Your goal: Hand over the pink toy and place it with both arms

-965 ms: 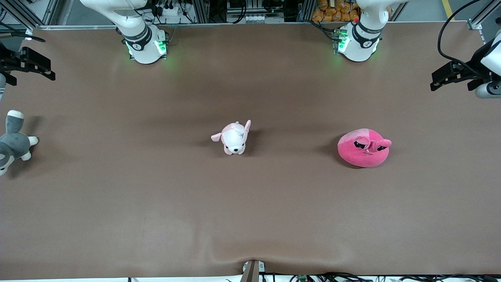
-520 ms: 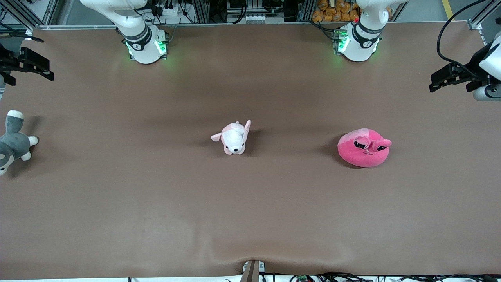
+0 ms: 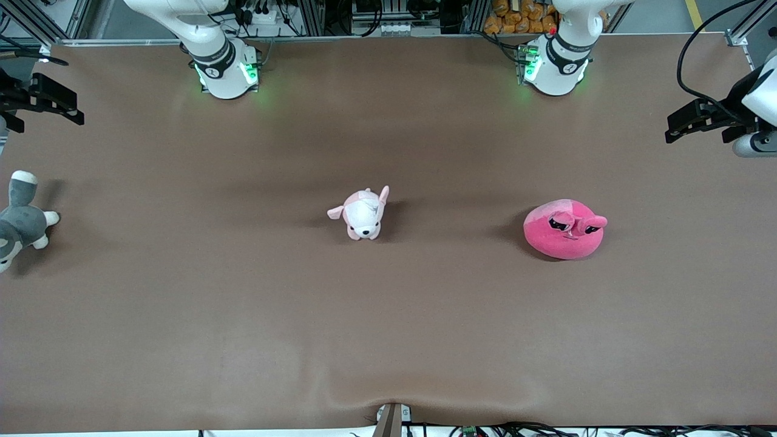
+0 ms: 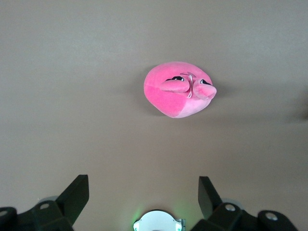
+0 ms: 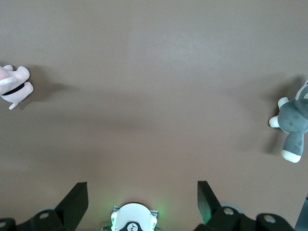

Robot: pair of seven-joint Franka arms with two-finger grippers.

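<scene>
The hot-pink toy (image 3: 564,229) sits on the brown table toward the left arm's end, its droopy eyes up. It also shows in the left wrist view (image 4: 179,89), well apart from the fingers. My left gripper (image 3: 675,126) hangs open and empty over the table's edge at the left arm's end; in its own view it (image 4: 142,192) is empty. My right gripper (image 3: 57,109) hangs open and empty over the edge at the right arm's end; in its own view it (image 5: 142,197) holds nothing.
A small pale pink-and-white puppy plush (image 3: 362,213) lies at the table's middle, also in the right wrist view (image 5: 14,86). A grey-and-white husky plush (image 3: 21,218) lies at the right arm's end, also in that view (image 5: 293,120). The arm bases (image 3: 224,70) stand along the table's top edge.
My left gripper has shifted very slightly at the table's end. The toys and the right gripper have not visibly moved.
</scene>
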